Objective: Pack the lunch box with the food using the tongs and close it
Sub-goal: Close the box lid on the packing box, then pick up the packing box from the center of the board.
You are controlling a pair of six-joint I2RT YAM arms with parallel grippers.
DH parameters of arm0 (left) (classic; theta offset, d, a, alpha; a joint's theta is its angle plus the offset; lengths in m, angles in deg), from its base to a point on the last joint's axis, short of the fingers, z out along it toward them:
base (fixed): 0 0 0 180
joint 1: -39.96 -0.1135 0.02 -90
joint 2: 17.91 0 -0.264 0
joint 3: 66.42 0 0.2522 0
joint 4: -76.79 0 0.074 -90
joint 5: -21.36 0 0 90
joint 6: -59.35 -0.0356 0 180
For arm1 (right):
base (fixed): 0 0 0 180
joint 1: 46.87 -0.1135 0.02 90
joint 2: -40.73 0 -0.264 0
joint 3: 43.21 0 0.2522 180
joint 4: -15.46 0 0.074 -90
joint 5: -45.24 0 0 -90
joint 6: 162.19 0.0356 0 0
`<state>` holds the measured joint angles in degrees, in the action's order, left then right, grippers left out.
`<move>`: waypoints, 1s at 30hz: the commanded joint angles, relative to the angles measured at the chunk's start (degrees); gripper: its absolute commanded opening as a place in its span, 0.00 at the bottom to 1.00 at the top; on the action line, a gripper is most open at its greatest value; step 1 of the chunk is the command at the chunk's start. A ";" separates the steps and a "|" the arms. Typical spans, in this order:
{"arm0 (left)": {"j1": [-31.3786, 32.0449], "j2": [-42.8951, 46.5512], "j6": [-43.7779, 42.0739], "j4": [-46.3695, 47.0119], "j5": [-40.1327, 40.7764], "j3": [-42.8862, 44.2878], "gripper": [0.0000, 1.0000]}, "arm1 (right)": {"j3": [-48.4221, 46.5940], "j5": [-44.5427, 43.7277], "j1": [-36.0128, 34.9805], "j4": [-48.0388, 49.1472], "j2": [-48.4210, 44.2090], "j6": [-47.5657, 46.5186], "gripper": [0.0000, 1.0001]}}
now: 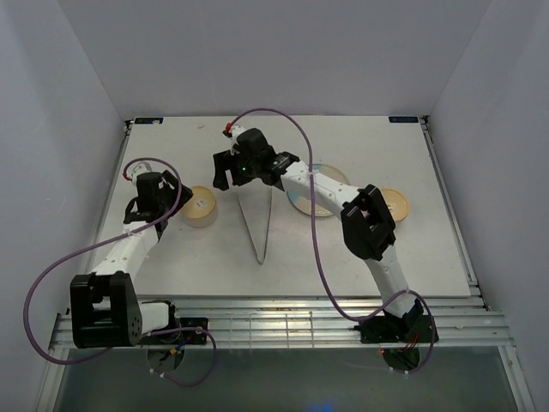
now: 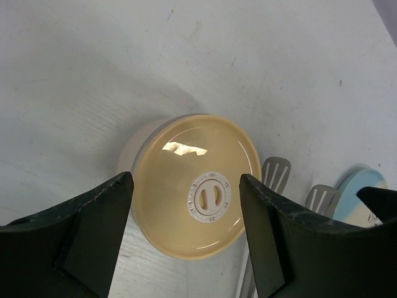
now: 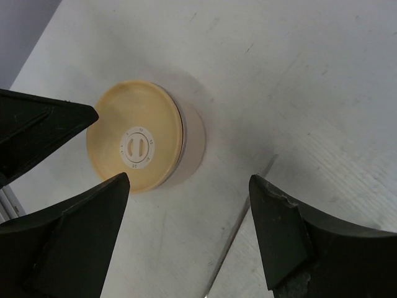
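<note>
Two grippers hang over the white table (image 1: 386, 146), both spread wide and neither holding anything. The left gripper (image 2: 186, 179) has its dark fingers well apart. Straight below, framed between them, sits the round cream-yellow lunch box (image 2: 173, 167), its lid on, with a small white valve at the centre. Neither finger touches it.

The right gripper (image 3: 189, 179) reaches across from the other side, its jaws just as wide. From there the lunch box lies ahead and to the left, apart from its fingers.

The slim silver metal tongs (image 1: 262, 256) lie flat on the table in a V, the joined end pointing toward the arm bases. The slotted tips show just past the left gripper's right finger, beside the lunch box, and one thin arm runs beneath the right gripper.

The blue-and-white plate (image 2: 358, 189) lies beyond the tongs' tips, mostly covered by the right arm, so the food cannot be made out. A second round cream-yellow piece (image 1: 395, 204) sits by the right arm's elbow.
</note>
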<state>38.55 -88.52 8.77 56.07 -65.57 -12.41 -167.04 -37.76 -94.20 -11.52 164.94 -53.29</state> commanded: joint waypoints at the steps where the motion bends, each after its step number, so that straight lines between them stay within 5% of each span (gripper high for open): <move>1: -0.52 -0.76 -0.57 0.19 0.62 -0.25 0.79 | -5.69 2.48 -1.10 -1.90 2.44 -0.44 0.84; 22: -1.58 -0.14 -0.84 6.25 -0.34 -7.55 0.71 | -3.85 11.45 -1.89 5.21 9.13 -1.94 0.73; 30: -2.28 -1.64 -1.10 8.80 -2.28 -7.29 0.71 | -4.81 8.22 -2.33 8.90 12.03 2.81 0.71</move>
<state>36.95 -90.48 8.26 62.36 -66.58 -20.04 -169.75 -28.01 -95.90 -6.73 174.95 -52.77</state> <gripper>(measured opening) 0.711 0.710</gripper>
